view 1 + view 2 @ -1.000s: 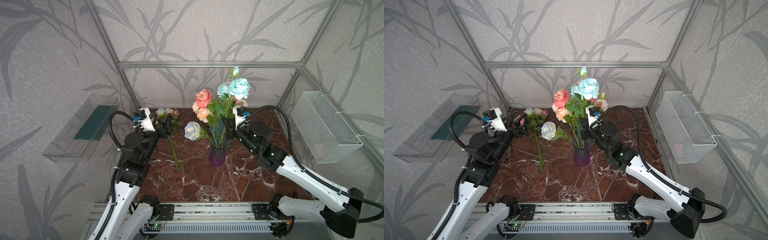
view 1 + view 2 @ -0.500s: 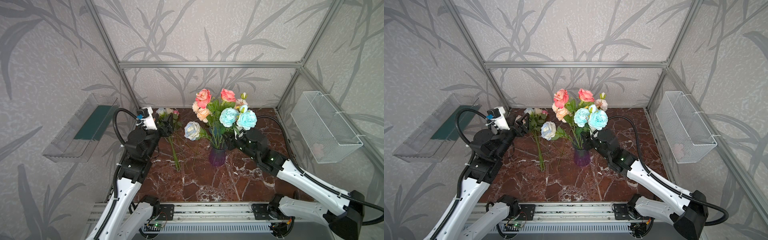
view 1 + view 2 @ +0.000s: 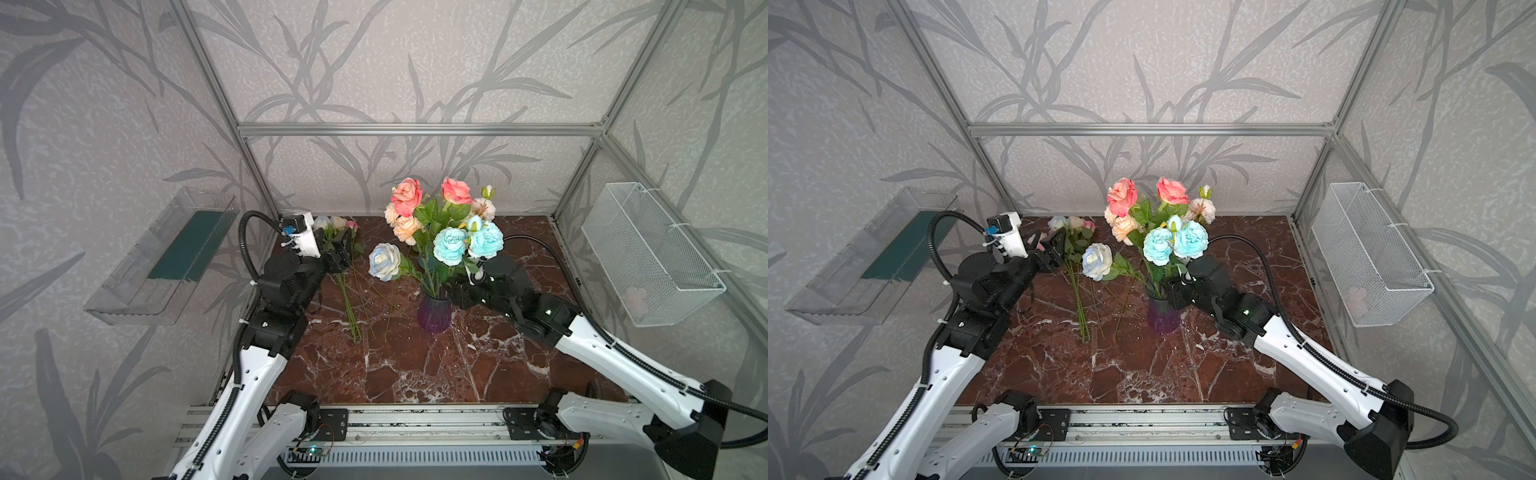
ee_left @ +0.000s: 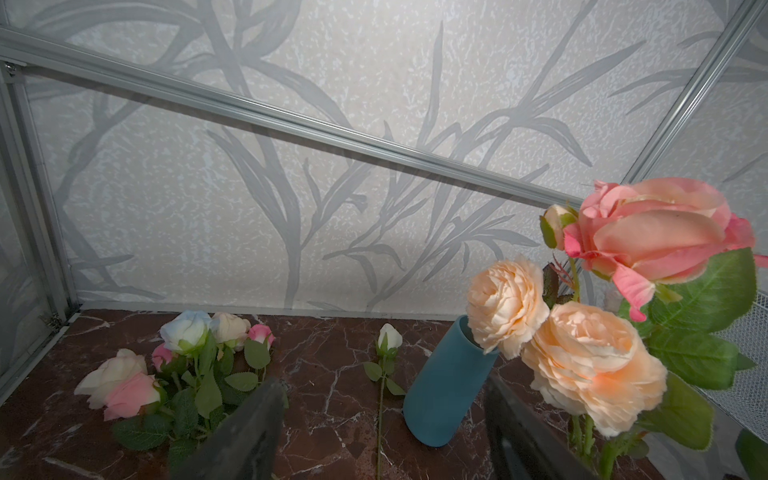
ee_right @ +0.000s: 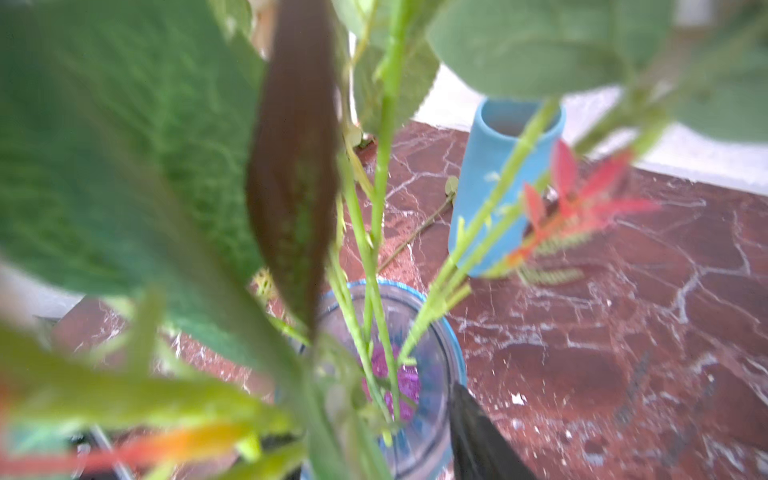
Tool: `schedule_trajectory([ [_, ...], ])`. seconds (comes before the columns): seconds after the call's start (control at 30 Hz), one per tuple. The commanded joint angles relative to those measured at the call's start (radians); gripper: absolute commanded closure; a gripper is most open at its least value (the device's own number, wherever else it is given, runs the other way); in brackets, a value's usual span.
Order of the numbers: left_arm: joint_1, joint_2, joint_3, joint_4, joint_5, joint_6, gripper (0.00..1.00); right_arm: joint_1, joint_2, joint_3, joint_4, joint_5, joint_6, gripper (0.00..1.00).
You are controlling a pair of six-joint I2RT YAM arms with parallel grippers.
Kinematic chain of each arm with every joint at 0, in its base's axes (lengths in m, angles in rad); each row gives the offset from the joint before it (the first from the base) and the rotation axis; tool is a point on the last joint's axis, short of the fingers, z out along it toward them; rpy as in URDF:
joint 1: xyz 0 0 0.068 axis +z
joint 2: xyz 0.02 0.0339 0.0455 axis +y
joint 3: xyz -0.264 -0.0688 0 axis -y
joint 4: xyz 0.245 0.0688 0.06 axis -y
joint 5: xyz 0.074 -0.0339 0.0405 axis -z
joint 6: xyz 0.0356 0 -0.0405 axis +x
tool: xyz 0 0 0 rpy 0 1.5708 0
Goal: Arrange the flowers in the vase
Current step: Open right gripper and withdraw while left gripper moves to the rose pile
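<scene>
Marbled red-brown stone tops the desk (image 3: 415, 374), bare along its near edge. Toward the middle stands the purple vase (image 3: 433, 318), holding most of the flowers (image 3: 434, 214). The right gripper (image 3: 453, 293) sits toward the vase's right side, above its mouth. In the right wrist view 1 finger (image 5: 482, 432) stands off to the side of the stems and touches none of them, so the jaws are parted and hold nothing. The other finger is hidden behind leaves. 1 second ago this gripper held the pale blue roses (image 3: 467, 245) high above the bouquet. Now those 2 blooms sit low at the bouquet's front with their stems down inside the vase, and the arm has dropped with them. Behind them rise 2 coral roses (image 3: 407, 195) and some peach blooms (image 3: 405, 226).

Left of the vase a white-and-blue rose (image 3: 384, 259) sits above thin stems lying on the desk; whether it lies or leans I cannot tell. Farther on, toward the far left corner, a loose bunch (image 3: 334, 226) of cream, pink and pale buds lies flat. The left gripper (image 3: 338, 255) hovers over it, fingers spread wide with nothing between them, nudged slightly farther than 1 second ago. Near the far edge a teal vase (image 4: 449, 386) stands beside a single white bud (image 4: 390, 336).
</scene>
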Motion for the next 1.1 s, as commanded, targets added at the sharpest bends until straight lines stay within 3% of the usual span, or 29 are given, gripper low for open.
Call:
schedule_trajectory([
  [0.0, -0.006, 0.005, 0.017, 0.005, 0.021, -0.003, 0.23, 0.003, -0.009, 0.06, -0.127, -0.002, -0.029, 0.4],
  [0.23, -0.007, 0.027, 0.026, -0.01, 0.026, 0.0, 0.23, -0.013, 0.051, 0.097, -0.255, -0.071, -0.063, 0.36],
  [0.73, -0.014, 0.059, 0.035, -0.026, 0.019, 0.004, 0.23, -0.019, -0.057, 0.069, -0.294, -0.077, -0.055, 0.35],
  [0.9, -0.014, 0.092, 0.055, -0.074, -0.061, 0.006, 0.23, -0.02, -0.108, 0.064, -0.291, -0.068, -0.05, 0.37],
  [1.07, -0.005, 0.164, 0.099, -0.172, -0.245, -0.023, 0.26, -0.02, -0.211, 0.032, -0.263, -0.032, -0.036, 0.4],
])
